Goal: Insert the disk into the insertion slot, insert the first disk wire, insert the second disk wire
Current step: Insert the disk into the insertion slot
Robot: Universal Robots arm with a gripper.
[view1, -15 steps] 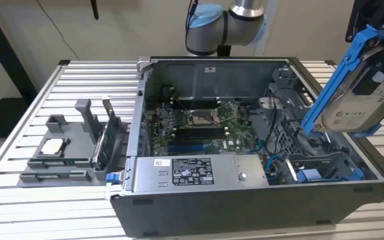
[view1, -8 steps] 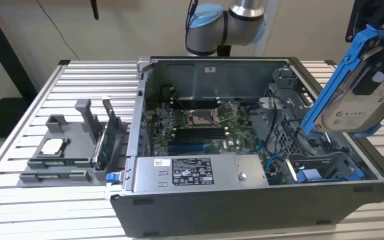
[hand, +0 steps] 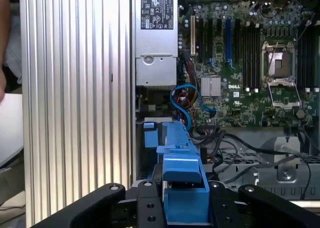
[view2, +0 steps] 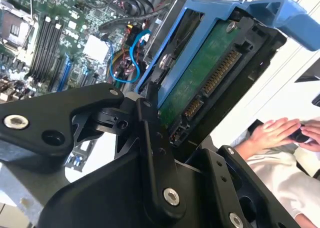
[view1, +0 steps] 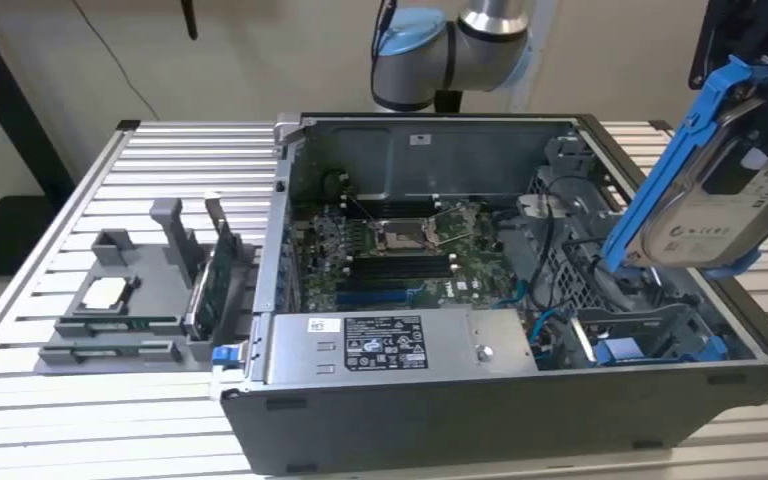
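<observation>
My gripper (view1: pixel 764 120) is shut on the disk (view1: pixel 704 220), a silver-grey drive with a white label in a bright blue carrier. The disk hangs tilted, high above the open computer case's side at the exterior view's right. Below it in the case is the insertion slot (view1: pixel 651 325), a dark grey drive-cage bay with a blue part in its lower end. In the second wrist view the disk's (view2: pixel 200 78) green board and connectors face the camera between the black fingers (view2: pixel 150 133). In the first wrist view the blue carrier (hand: pixel 182 163) sits between the jaws. Blue cables (hand: pixel 186 104) lie loose beside the cage.
The case holds a motherboard (view1: pixel 398 250) and a silver power-supply box (view1: pixel 371 345) at its front. A grey holder (view1: pixel 131 310) with green cards stands on the slatted table (view1: pixel 37 420) at the exterior view's left. A person's hands (view2: pixel 280 133) are beyond the table's edge.
</observation>
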